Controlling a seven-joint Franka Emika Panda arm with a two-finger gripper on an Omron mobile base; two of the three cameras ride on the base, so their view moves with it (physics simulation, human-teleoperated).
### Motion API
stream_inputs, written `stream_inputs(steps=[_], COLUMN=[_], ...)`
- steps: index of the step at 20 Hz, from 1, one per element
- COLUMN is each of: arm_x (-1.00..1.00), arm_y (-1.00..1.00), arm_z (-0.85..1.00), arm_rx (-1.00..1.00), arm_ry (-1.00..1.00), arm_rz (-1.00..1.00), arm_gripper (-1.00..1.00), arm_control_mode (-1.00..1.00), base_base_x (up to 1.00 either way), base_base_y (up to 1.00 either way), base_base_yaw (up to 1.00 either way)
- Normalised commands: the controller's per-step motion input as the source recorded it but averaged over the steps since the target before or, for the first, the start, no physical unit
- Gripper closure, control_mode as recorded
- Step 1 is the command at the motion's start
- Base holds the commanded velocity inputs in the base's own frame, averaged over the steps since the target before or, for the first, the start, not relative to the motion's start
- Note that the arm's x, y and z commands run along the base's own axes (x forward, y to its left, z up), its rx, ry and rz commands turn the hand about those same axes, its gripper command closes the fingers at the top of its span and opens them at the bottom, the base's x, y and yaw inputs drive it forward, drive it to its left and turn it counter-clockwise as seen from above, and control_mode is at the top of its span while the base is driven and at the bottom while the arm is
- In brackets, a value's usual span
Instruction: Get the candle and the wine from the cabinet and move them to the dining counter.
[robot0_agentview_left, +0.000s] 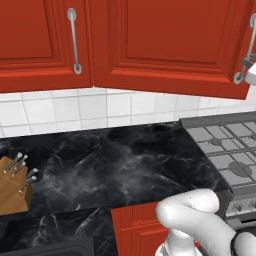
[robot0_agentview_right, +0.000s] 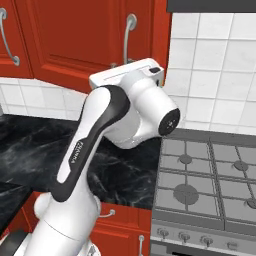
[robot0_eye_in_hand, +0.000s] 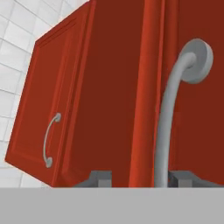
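Claw (robot0_eye_in_hand: 142, 178) fingers stand apart, straddling the cabinet (robot0_eye_in_hand: 109, 87) door's curved silver handle (robot0_eye_in_hand: 168, 122), not yet clamped. We judge the door-opening step underway; next comes closing and pulling. Candle and wine presumably sit behind the slightly open door.

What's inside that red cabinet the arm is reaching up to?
Can't tell: the cabinet door is only slightly ajar, covering whatever is inside. Only the red panels and the curved silver handle show, the handle running down between the gripper fingertips.
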Motion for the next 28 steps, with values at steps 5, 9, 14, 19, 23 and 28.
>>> stream_inputs(steps=[5,9,14,19,23,28], arm_x=[-1.0,-0.94,-0.81,-0.63,-0.38,0.0], arm_y=[0.56,0.68,0.71,0.57,0.43,0.04], arm_z=[-0.2,-0.28,-0.3,-0.21,-0.12,0.0], arm_rx=[0.0,-0.01,-0.02,0.0,0.0,0.0], arm_ry=[0.0,0.0,0.0,0.0,0.0,0.0], arm_rz=[0.05,0.02,0.0,0.0,0.0,0.0], arm_gripper=[1.0,1.0,1.0,1.0,1.0,1.0], arm_control_mode=[-1.0,-1.0,-1.0,-1.0,-1.0,-1.0], base_base_x=[0.0,0.0,0.0,0.0,0.0,0.0], base_base_y=[0.0,0.0,0.0,0.0,0.0,0.0], base_base_yaw=[0.0,0.0,0.0,0.0,0.0,0.0])
